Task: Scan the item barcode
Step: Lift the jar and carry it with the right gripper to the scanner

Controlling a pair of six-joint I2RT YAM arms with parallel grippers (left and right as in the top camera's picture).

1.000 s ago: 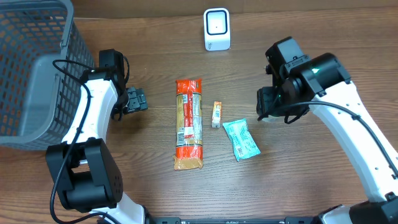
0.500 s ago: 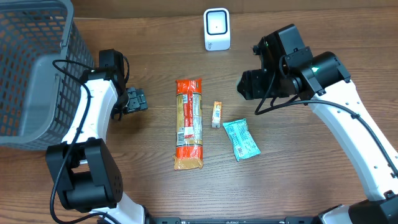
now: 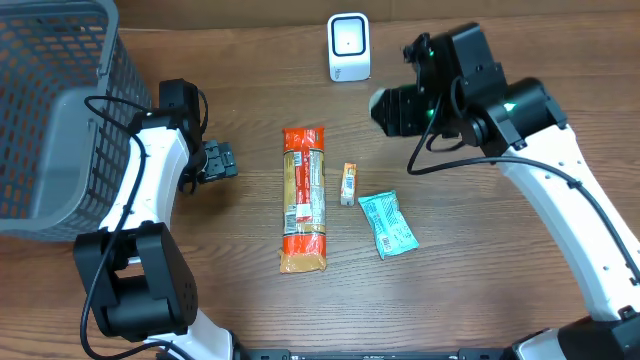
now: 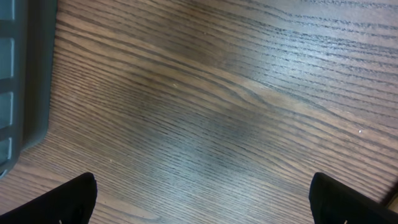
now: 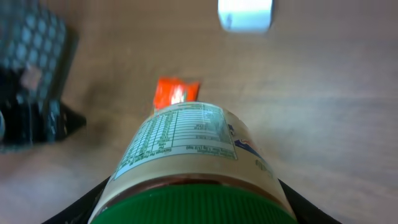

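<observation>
Far left of the scanner (image 3: 349, 46), by the basket (image 3: 50, 110), the left gripper (image 3: 218, 160) hangs spread wide over bare table (image 4: 205, 112), holding nothing. In front of the scanner, an orange packet (image 3: 304, 200), a small sachet (image 3: 348, 184) and a teal packet (image 3: 387, 225) lie flat. Just right of the scanner, the right gripper (image 3: 420, 100) clamps a jar (image 3: 388, 108) on its side at the green lid (image 5: 193, 208). The label (image 5: 180, 134) shows nutrition print on top, and I can't spot a barcode. I'd roll that wrist slowly until the code faces the scanner's window, then hold it steady and close.
</observation>
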